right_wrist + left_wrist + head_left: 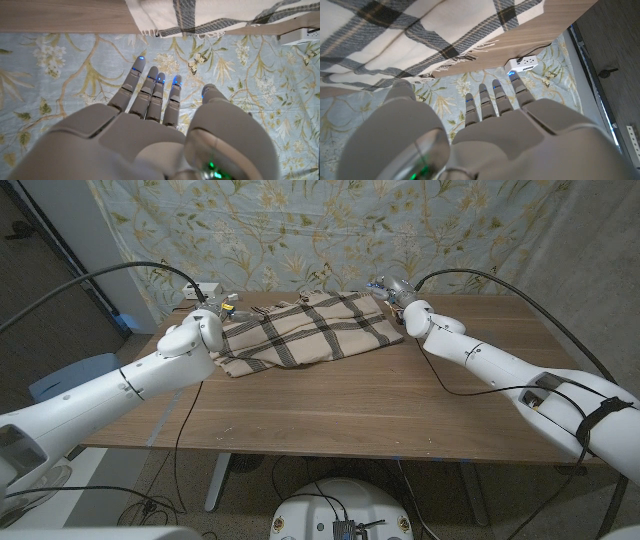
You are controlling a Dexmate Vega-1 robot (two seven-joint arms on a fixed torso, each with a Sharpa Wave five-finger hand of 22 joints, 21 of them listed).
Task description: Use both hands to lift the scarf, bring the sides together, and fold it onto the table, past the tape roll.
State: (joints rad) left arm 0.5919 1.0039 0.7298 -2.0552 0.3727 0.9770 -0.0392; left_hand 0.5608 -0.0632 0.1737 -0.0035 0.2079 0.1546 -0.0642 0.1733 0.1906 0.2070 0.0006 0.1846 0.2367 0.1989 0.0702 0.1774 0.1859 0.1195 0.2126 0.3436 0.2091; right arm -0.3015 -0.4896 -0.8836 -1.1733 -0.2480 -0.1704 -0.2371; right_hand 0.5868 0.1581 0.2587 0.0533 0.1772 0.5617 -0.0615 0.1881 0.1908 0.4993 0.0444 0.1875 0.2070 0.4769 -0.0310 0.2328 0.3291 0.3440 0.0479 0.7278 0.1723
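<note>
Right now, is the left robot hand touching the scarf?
Apart. In the left wrist view the left robot hand has its fingers spread against the floral backdrop, short of the scarf fringe.

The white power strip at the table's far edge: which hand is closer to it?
Left. The left hand sits just beside the power strip; the right hand is across the scarf.

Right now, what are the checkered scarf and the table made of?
The scarf looks like soft woven cloth, maybe wool: matte cream with dark plaid stripes, rumpled folds and a fringe of loose threads on its edge. The table looks like wood or a wood-look top: brown, smooth, with straight grain lines running along it.
</note>
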